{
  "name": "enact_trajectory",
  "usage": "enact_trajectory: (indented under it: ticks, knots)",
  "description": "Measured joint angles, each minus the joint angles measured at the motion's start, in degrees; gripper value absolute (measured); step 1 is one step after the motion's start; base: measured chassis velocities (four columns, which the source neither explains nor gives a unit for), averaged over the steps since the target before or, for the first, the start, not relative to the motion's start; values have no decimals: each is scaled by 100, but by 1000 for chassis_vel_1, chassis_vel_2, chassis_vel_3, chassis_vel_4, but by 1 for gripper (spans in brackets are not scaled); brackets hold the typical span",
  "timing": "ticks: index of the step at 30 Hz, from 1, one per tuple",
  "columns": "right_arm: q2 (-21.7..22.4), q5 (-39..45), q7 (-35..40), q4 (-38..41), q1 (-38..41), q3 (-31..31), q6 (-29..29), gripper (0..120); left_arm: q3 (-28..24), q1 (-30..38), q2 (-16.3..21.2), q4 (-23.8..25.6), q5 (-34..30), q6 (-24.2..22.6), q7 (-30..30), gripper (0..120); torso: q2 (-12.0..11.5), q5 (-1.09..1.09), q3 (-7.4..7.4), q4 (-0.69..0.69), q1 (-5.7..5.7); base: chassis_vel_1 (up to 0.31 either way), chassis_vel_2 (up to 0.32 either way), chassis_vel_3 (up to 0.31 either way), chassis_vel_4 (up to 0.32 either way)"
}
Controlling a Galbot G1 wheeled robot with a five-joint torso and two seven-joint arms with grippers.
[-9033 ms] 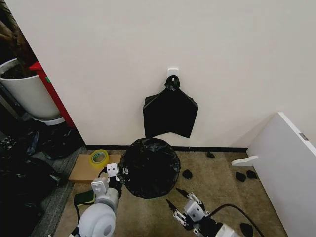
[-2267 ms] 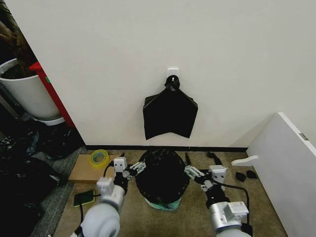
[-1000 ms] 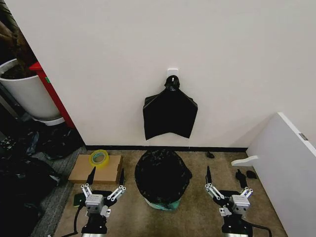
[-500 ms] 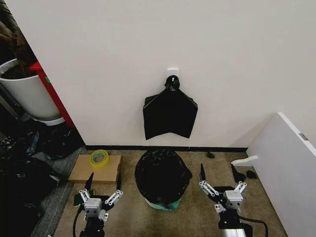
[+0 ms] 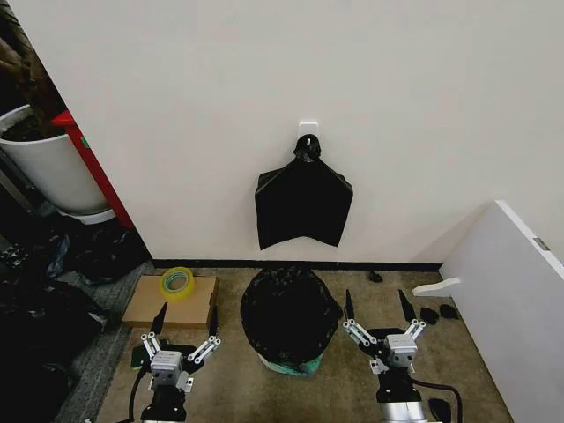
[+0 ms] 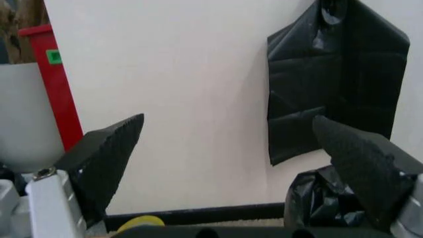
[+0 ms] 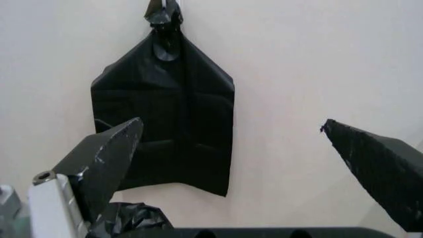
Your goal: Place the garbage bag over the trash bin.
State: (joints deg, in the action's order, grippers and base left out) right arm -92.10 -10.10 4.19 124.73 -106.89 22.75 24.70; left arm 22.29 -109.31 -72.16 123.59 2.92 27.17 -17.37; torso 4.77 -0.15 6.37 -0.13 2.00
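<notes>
Now crinkly black garbage bag (image 5: pixel 291 315) cloaks tapered trash bin (image 5: pixel 286 363), left gripper (image 5: pixel 184 319), right gripper (image 5: pixel 376 307) wide open, empty

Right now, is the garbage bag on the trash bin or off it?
On: the garbage bag drapes the trash bin, leaving its pale base showing. Left gripper and right gripper stand open, apart.

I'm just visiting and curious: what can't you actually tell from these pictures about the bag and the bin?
- Trash bin, head view: the garbage bag hides all but a pale strip at its base.
- Bin's rim: covered by the bag, so its seating is hidden.
- Garbage bag, left wrist view: cut off by the frame edge and a finger.
</notes>
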Motion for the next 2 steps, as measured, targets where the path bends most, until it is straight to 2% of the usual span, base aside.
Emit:
enact_trajectory:
  ticks: [2]
  knots:
    - [-1, -8, 5, 0, 0, -14, 0, 100, -9, 3, -3, -6, 22, 0, -5, 100, 0, 0, 0, 0, 0, 0, 0, 0, 0]
